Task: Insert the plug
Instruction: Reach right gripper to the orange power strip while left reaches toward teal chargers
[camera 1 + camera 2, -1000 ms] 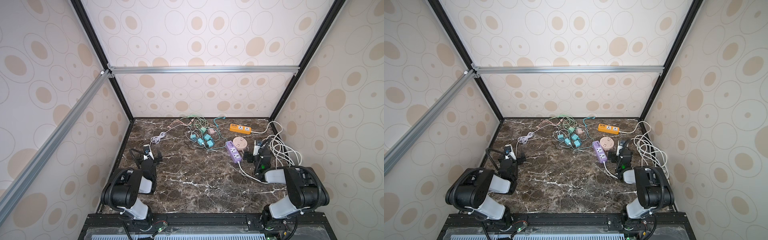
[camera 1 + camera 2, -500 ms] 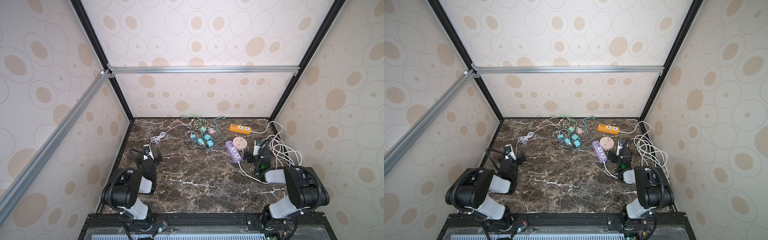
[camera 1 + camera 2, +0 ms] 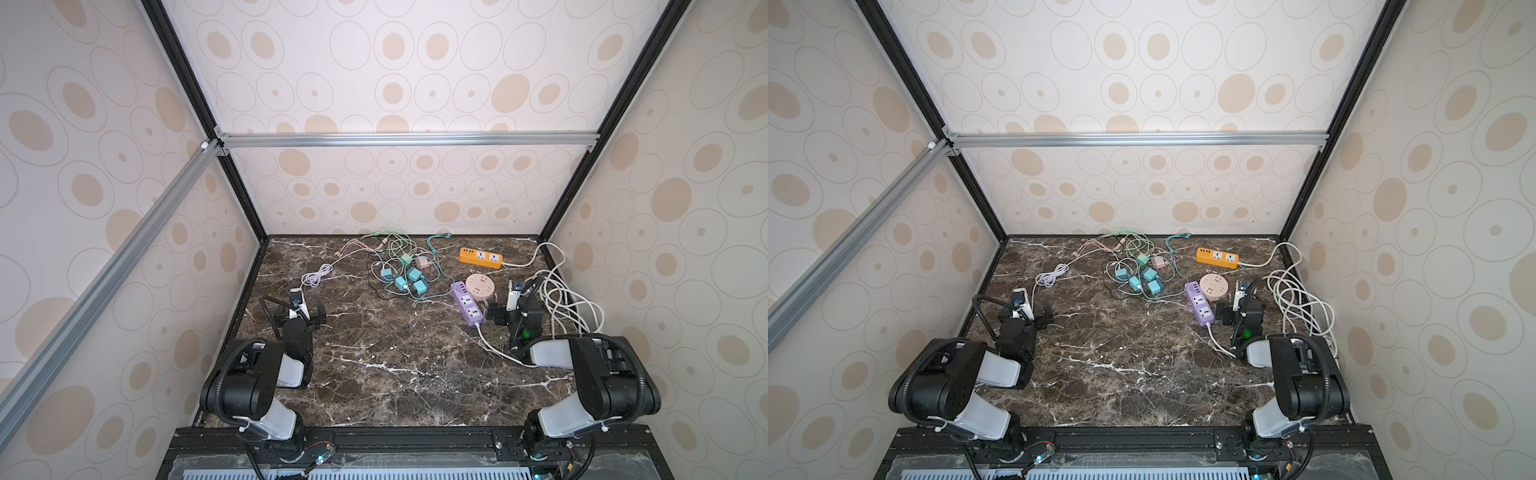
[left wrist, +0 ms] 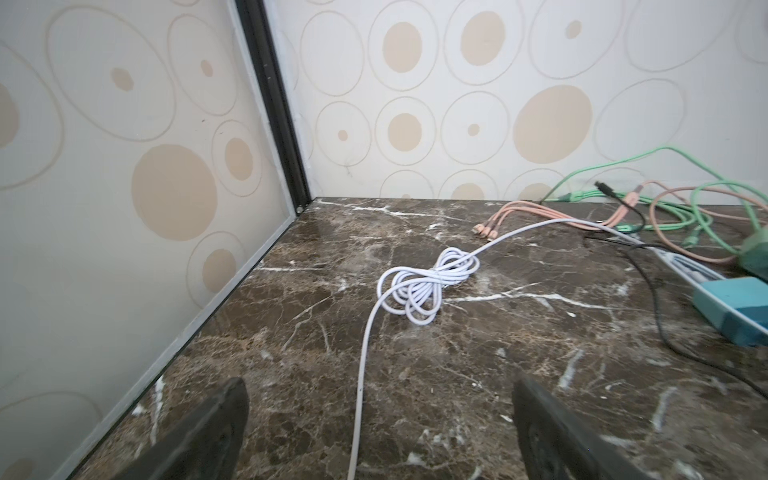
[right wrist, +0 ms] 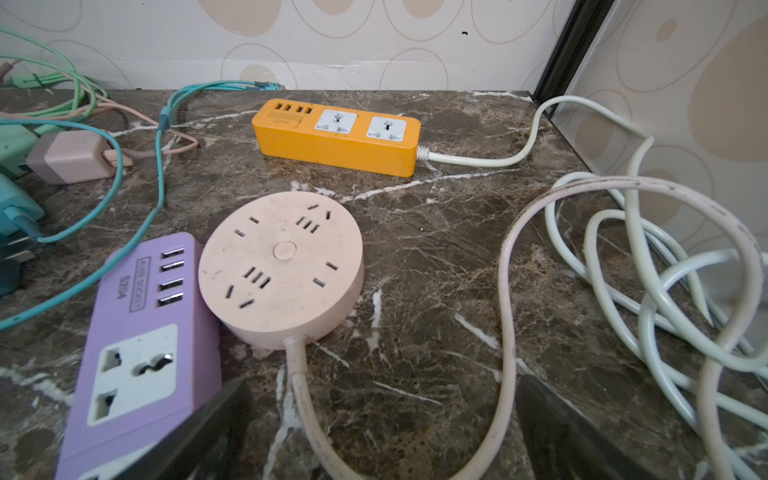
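Note:
Several small charger plugs [image 3: 405,276], teal, green and pink, lie in a tangle of thin cables at the middle back of the marble table. One teal plug [image 4: 735,307] shows in the left wrist view. A purple power strip [image 3: 468,302] [image 5: 141,353], a round pink socket [image 5: 280,266] and an orange power strip [image 5: 336,135] lie to the right. My right gripper [image 3: 515,309] [image 5: 382,399] is open just to the right of the purple strip, straddling the pink socket's cord. My left gripper [image 3: 300,318] [image 4: 379,399] is open at the left, with a white cable [image 4: 361,374] running between its fingers, untouched.
A bundled white cable [image 4: 428,286] lies ahead of the left gripper, near the left wall [image 4: 124,208]. Thick white cords [image 3: 569,299] are piled against the right wall. Pink and green cables [image 4: 623,208] trail along the back wall.

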`<action>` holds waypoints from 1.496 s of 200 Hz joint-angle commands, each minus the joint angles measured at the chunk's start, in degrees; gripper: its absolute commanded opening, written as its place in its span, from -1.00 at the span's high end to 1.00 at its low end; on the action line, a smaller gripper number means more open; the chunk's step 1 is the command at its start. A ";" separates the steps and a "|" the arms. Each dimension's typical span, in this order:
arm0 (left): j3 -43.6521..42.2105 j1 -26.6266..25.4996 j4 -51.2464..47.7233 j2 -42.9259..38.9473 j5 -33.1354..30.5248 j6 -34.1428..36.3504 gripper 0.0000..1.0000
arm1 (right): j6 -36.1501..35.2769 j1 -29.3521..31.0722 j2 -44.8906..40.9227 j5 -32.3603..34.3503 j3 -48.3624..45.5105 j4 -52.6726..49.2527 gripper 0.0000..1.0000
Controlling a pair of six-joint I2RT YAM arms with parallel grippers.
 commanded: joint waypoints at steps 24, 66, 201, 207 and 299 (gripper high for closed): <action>4.68 -2.54 -14.61 -15.92 -6.68 -2.72 -0.97 | 4.55 0.37 -12.47 3.22 6.22 -21.73 -0.99; 6.55 -3.72 -21.07 -24.81 -5.20 -17.36 -0.97 | 16.17 0.33 -16.64 12.14 13.71 -42.55 -1.00; 27.35 -5.87 -61.49 -15.64 1.64 -40.34 -0.97 | 33.71 -4.33 16.58 -10.92 54.77 -68.85 -1.00; 27.87 -6.41 -61.69 -15.41 1.77 -40.51 -0.97 | 34.35 -4.70 19.21 -11.35 58.27 -69.95 -1.00; 31.63 -10.07 -60.66 -11.11 10.17 -36.38 -0.97 | 28.44 -6.40 49.83 -15.04 99.62 -79.86 -0.92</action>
